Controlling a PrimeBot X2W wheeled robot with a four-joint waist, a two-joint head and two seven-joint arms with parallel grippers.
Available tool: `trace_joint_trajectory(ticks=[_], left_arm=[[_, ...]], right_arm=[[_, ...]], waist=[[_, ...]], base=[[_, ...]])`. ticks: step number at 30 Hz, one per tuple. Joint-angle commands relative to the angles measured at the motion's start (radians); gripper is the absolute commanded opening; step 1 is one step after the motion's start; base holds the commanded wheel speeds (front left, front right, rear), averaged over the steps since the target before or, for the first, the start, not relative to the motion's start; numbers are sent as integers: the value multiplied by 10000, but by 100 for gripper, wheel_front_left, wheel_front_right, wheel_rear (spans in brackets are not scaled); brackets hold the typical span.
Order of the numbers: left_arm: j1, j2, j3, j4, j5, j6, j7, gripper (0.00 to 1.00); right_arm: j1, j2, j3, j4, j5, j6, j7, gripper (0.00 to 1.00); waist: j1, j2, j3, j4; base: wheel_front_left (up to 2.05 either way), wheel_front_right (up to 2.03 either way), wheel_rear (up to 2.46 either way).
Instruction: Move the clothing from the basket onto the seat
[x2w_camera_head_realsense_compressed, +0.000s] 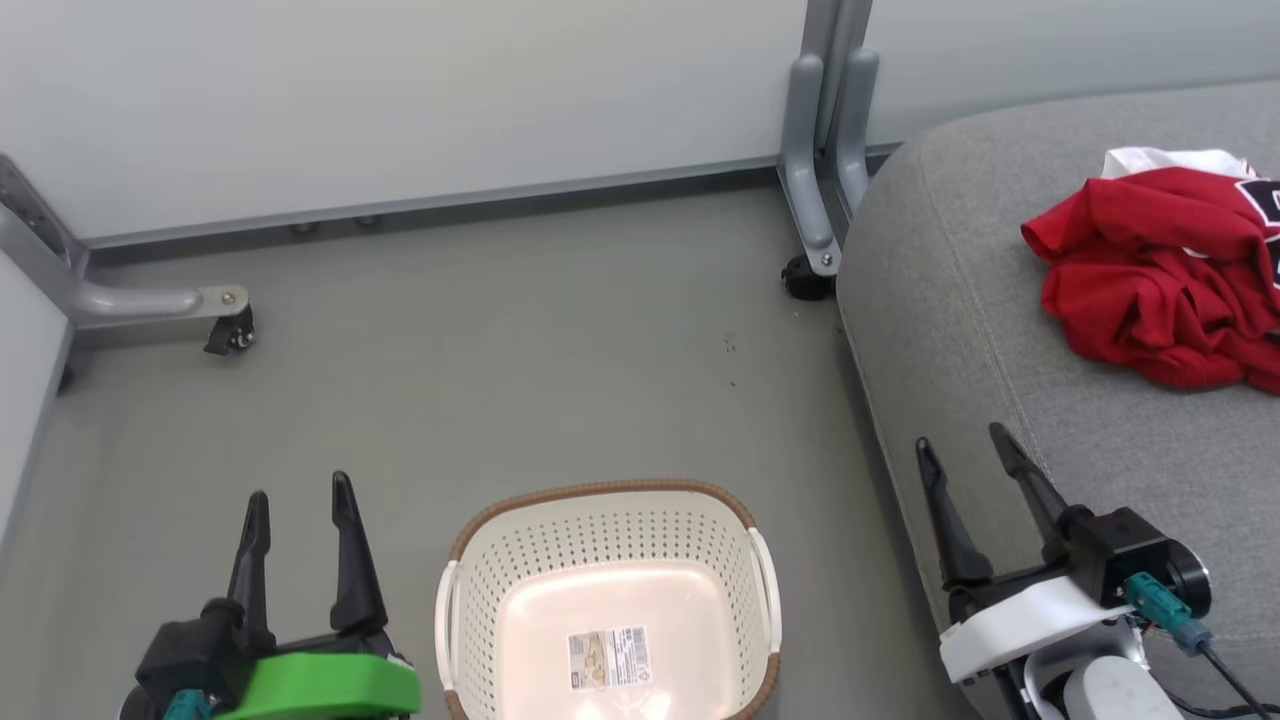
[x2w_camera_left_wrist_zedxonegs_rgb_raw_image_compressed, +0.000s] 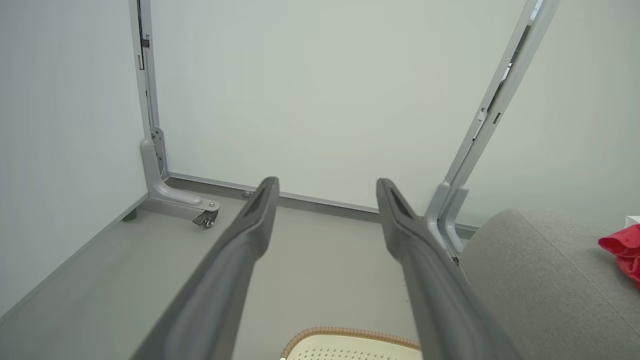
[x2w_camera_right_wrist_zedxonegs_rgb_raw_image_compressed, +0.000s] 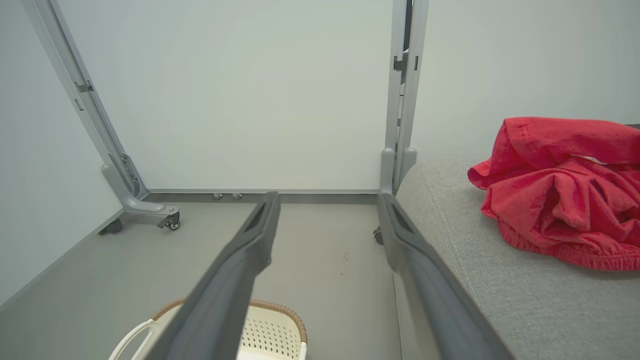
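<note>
Clothing (x2w_camera_head_realsense_compressed: 1150, 265) on seat (x2w_camera_head_realsense_compressed: 960, 330), partition leg (x2w_camera_head_realsense_compressed: 806, 180) adj., basket (x2w_camera_head_realsense_compressed: 600, 491) apart

I see a grey floor (x2w_camera_head_realsense_compressed: 500, 350) with a few tiny dark specks (x2w_camera_head_realsense_compressed: 730, 345) on it. Pale wall panels (x2w_camera_head_realsense_compressed: 400, 90) stand behind it. On the left, a grey metal leg (x2w_camera_head_realsense_compressed: 160, 300) has a small black wheel (x2w_camera_head_realsense_compressed: 232, 335). Another grey leg (x2w_camera_head_realsense_compressed: 815, 170) stands further right on a black foot (x2w_camera_head_realsense_compressed: 805, 280).
</note>
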Motion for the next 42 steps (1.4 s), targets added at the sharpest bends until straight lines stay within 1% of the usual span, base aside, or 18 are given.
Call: trace_joint_trajectory(ticks=[1, 4, 8, 10, 16, 24, 33, 42], left_arm=[[260, 25, -53, -69, 154, 94, 0, 100], [510, 28, -224, -160, 427, 31, 0, 100], [862, 26, -506, -288, 1167, 56, -1, 100], [1032, 32, -583, -330, 1136, 178, -1, 100], [1430, 30, -733, -196, 1123, 314, -1, 100], [1843, 28, -785, 1, 1386, 169, -1, 100], [1751, 28, -862, 127, 1638, -4, -1, 100], [1776, 28, -963, 111, 1935, -36, -1, 100]], right_arm=[[189, 7, 134, -147, -91, -14, -29, 100], [327, 5, 387, -374, -134, -14, -29, 100], [698, 93, 607, -711, -233, -14, -29, 100], [907, 111, 704, -820, -288, -14, -29, 100], [1398, 225, 618, -871, -325, -14, -29, 100], [1642, 194, 502, -776, -462, -14, -29, 100], [1823, 266, 362, -790, -524, -14, -29, 100], [1776, 258, 265, -734, -562, -14, -29, 100]], waist=[[1, 0, -313, 147], [1, 0, -497, 136], [1, 0, -778, 139], [1, 0, -889, 133], [1, 0, -1157, 119], [1, 0, -1405, 34], [1, 0, -1519, 60], [1, 0, -1507, 52]], base=[[0, 0, 0], [0, 0, 0], [0, 0, 0], [0, 0, 0], [0, 0, 0], [0, 0, 0], [0, 0, 0], [0, 0, 0]])
